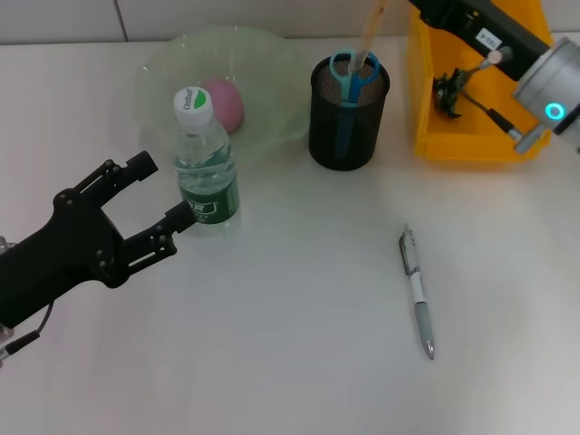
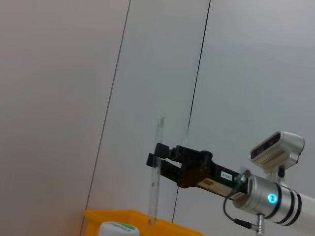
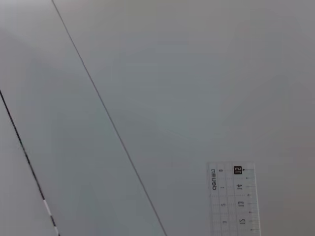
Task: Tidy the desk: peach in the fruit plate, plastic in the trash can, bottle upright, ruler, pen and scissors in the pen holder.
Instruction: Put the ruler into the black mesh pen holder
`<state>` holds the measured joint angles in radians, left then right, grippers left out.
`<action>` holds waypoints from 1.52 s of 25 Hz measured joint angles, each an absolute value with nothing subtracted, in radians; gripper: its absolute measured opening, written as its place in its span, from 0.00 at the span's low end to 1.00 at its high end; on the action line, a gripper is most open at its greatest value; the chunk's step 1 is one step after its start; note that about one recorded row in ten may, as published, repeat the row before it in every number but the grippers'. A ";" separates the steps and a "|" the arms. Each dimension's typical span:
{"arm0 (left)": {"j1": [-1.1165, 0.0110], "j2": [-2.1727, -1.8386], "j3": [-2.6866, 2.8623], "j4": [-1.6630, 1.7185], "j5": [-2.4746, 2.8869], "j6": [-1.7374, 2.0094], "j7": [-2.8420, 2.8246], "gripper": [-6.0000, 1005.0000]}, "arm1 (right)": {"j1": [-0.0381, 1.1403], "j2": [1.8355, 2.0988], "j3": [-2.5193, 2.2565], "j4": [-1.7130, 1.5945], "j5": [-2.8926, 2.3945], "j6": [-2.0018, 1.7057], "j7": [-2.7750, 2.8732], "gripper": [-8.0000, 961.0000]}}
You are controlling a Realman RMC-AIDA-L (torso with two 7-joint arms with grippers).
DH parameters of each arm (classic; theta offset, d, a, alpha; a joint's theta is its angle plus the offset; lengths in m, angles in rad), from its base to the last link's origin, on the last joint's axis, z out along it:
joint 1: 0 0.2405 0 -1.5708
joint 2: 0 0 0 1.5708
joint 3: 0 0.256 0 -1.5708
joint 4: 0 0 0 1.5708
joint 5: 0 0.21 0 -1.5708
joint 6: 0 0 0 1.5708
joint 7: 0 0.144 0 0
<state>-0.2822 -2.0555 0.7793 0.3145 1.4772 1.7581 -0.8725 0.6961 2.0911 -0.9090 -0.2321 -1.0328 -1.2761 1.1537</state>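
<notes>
Left gripper (image 1: 156, 195) spread wide just beside the upright bottle (image 1: 205, 161) — not gripping it. Right gripper (image 2: 156, 161) pinches the clear ruler (image 2: 156, 169), upright above the pen holder (image 1: 348, 113); pen (image 1: 417, 292) lies on the desk (image 1: 290, 344)

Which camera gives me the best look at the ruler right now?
Left wrist: the ruler stands upright, full length, held in the right pincer. The right wrist view shows only its numbered end; the head view only a sliver above the pen holder.
</notes>
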 joint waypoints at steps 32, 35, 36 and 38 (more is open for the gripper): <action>-0.283 -2.053 0.779 0.322 1.480 1.752 -0.868 0.86 | 0.817 2.092 -0.925 -0.104 -1.006 -1.087 0.999 0.48; -0.283 -2.052 0.779 0.322 1.480 1.752 -0.868 0.86 | 0.817 2.092 -0.925 -0.104 -1.006 -1.088 1.000 0.48; -0.283 -2.052 0.779 0.322 1.480 1.752 -0.868 0.86 | 0.817 2.092 -0.925 -0.104 -1.005 -1.088 1.000 0.49; -0.282 -2.052 0.779 0.322 1.480 1.752 -0.868 0.86 | 0.816 2.092 -0.925 -0.105 -1.004 -1.091 1.002 0.50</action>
<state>-0.2824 -2.0524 0.7792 0.3221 1.4802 1.7518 -0.8682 0.8157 2.0923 -0.9250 -0.1051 -1.0039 -1.0913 1.0017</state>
